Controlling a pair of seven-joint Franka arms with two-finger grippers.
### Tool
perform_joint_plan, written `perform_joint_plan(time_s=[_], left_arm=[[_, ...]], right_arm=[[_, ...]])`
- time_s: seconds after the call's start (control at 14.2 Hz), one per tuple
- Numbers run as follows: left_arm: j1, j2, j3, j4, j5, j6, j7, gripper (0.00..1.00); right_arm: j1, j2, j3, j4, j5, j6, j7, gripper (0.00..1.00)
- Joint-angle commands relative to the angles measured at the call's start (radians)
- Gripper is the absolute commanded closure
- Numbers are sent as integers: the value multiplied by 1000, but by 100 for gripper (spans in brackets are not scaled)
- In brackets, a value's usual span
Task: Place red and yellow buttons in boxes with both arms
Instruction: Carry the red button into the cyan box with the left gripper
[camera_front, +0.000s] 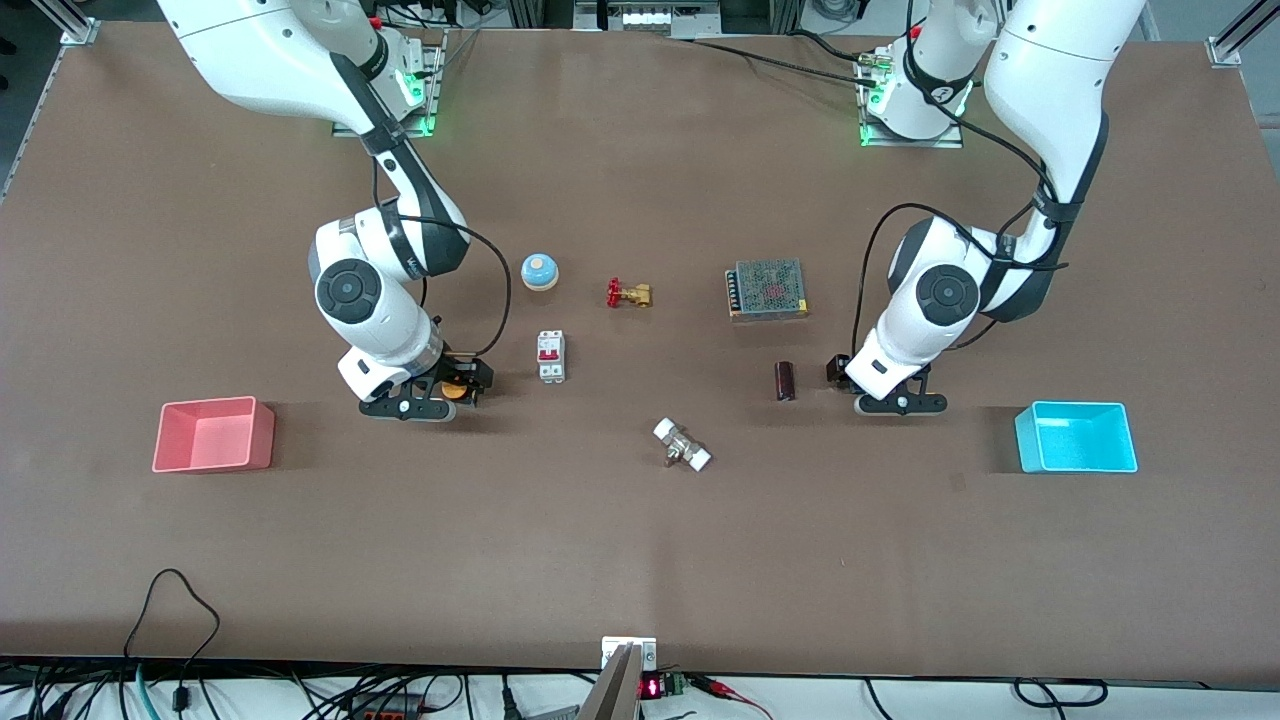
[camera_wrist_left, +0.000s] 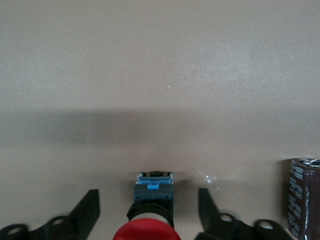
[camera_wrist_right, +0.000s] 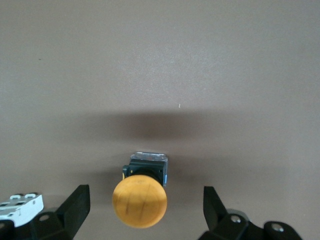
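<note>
The orange-yellow button (camera_wrist_right: 139, 201) lies on the table between the open fingers of my right gripper (camera_wrist_right: 145, 188). In the front view it (camera_front: 456, 389) peeks out beside that low gripper (camera_front: 420, 402). The red button (camera_wrist_left: 150, 222) stands upright between the open fingers of my left gripper (camera_wrist_left: 147, 192). In the front view it is hidden under the left gripper (camera_front: 897, 400). The pink-red box (camera_front: 165, 440) stands toward the right arm's end of the table. The cyan box (camera_front: 1025, 440) stands toward the left arm's end. Both boxes look empty.
Between the arms lie a blue-and-white dome (camera_front: 540, 271), a brass valve (camera_front: 629, 293), a white circuit breaker (camera_front: 551, 356), a meshed power supply (camera_front: 767, 289), a dark cylinder (camera_front: 786, 381) beside the left gripper (camera_wrist_left: 304, 197), and a white-ended fitting (camera_front: 682, 445).
</note>
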Motion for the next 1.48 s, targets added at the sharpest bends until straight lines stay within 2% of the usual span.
perform_joint_plan(time_s=[0.0,0.14,0.21,0.35,0.56,0.63,0.77,0.91,1.12,1.41], left_arm=[[7,-21,-2,-8,24,0,-14,89],[7,-41,-2,-1,24,-21,-11,95],[8,-61,1,7,24,-41,-10,98],[12,-98,15,71,26,-166,37,98],[103,-95,26,264,27,-427,201,95],[138,-89,24,307,29,-457,241,95],[215,-70,26,358,34,-460,318,95],[303,-2,26,433,34,-457,430,94],[392,78,26,521,34,-454,567,94],[433,157,27,516,35,-362,578,94]], right_arm=[[12,20,-5,7,-22,20,27,0],[17,26,-5,7,-22,29,27,0],[17,28,-5,7,-22,32,27,4],[18,31,-5,7,-22,35,27,17],[18,31,-5,7,-29,36,27,40],[18,31,-5,7,-29,35,27,45],[18,31,-5,7,-29,35,27,52],[17,31,-5,7,-29,35,27,59],[17,31,-5,7,-29,35,26,63],[15,20,-5,19,-29,30,7,65]])
